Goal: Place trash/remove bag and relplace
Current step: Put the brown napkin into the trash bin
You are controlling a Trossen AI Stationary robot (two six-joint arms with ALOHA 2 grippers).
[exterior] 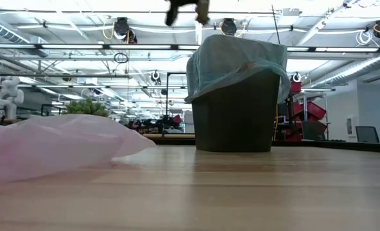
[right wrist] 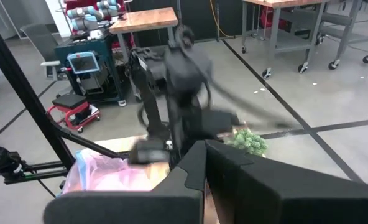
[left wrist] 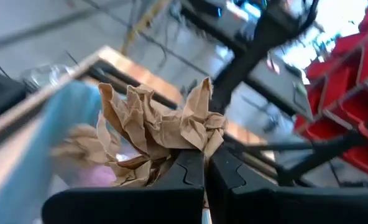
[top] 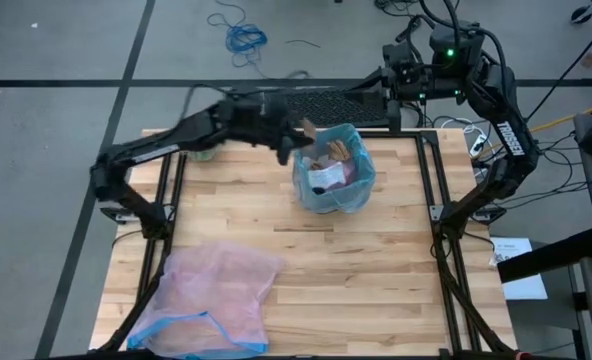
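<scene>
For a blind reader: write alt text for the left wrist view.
The left gripper, shut, pinches a crumpled brown paper scrap beside the light-blue bag lining the bin. Behind are the table edge, dark frame bars and red shelving.

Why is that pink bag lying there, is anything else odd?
The translucent pink bag with a blue rim sprawls crumpled on the wooden table's near left corner. Otherwise nothing stands out: the bin's light-blue bag sits in place.
</scene>
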